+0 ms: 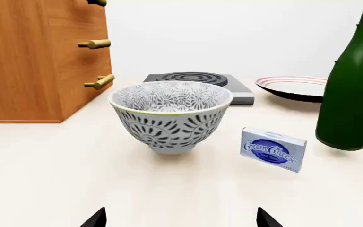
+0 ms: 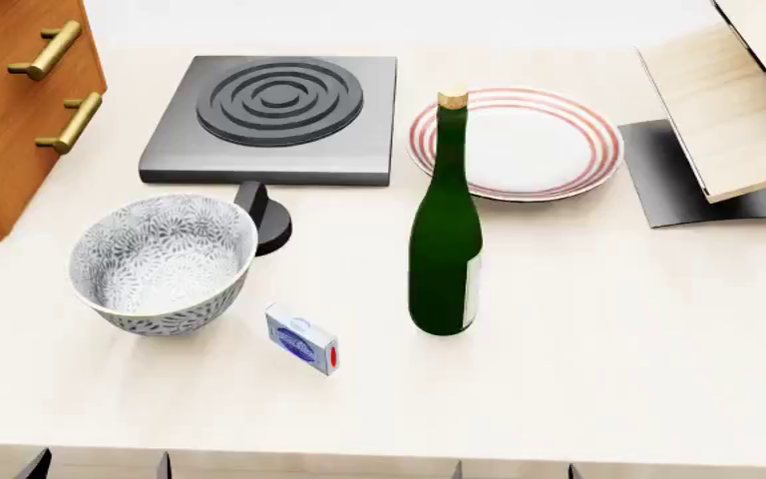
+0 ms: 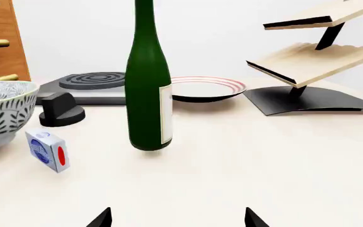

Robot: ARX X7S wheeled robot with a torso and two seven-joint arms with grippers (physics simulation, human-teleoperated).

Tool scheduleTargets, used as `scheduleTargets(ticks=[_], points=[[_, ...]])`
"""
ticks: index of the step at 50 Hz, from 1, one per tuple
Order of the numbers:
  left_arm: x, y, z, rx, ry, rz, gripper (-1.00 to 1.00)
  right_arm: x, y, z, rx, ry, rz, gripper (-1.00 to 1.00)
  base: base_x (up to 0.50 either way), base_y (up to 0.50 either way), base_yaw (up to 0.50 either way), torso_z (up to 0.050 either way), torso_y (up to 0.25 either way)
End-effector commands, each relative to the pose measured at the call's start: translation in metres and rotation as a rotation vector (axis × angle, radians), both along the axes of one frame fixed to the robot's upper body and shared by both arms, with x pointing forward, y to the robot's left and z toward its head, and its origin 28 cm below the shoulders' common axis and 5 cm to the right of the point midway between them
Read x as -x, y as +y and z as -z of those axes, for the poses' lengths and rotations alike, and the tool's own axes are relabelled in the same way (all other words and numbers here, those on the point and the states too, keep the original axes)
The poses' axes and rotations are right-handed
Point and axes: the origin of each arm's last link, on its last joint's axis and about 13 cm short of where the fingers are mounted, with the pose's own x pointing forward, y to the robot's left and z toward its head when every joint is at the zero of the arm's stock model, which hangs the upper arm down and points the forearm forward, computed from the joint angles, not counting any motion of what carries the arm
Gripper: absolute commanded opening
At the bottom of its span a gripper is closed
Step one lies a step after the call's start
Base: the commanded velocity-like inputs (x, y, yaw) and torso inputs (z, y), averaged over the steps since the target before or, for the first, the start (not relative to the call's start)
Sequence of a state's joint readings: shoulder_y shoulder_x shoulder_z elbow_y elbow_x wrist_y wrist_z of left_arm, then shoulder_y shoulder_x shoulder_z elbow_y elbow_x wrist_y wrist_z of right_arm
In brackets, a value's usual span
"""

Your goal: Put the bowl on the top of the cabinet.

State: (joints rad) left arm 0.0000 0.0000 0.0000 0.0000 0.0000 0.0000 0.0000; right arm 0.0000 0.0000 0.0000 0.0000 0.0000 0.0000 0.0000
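The bowl (image 2: 160,261), white with a dark leaf pattern, stands upright on the pale counter at the front left; it also shows in the left wrist view (image 1: 170,115) and partly in the right wrist view (image 3: 2,113). The orange-brown cabinet (image 2: 11,110) with brass bar handles stands at the far left, just behind the bowl, and shows in the left wrist view (image 1: 39,56). My left gripper (image 1: 181,220) is open and empty, short of the bowl. My right gripper (image 3: 177,219) is open and empty, short of the bottle. Both sit at the counter's front edge.
A green bottle (image 2: 446,235) stands mid-counter. A small cream cheese box (image 2: 302,339) lies right of the bowl. A black stove plate (image 2: 276,115) with its knob (image 2: 266,220) is behind. A red-striped plate (image 2: 517,143) and a pale wooden rack (image 2: 736,110) are at the back right.
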Motion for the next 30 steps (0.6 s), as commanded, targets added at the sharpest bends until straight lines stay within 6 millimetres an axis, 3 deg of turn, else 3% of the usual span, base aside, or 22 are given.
scheduleTargets(ticks=[1,17,23,30], points=[[0.001,0.000,-0.001,0.000,0.000,0.000,1.00,0.001,0.000,-0.001,0.000,0.000,0.000,1.00,0.00,0.00,0.00,0.000,0.000],[-0.001,0.001,-0.007,-0.019,-0.019,-0.019,1.00,0.002,0.001,-0.009,0.019,0.009,0.010,1.00,0.00,0.00,0.00,0.000,0.000],[-0.002,0.001,-0.021,-0.042,-0.052,-0.032,1.00,0.005,0.001,-0.030,0.048,-0.031,-0.001,1.00,0.00,0.00,0.00,0.000,0.000],[0.000,-0.002,-0.045,-0.065,-0.105,-0.026,1.00,0.011,0.000,-0.071,0.088,-0.129,-0.002,1.00,0.00,0.00,0.00,0.000,0.000]])
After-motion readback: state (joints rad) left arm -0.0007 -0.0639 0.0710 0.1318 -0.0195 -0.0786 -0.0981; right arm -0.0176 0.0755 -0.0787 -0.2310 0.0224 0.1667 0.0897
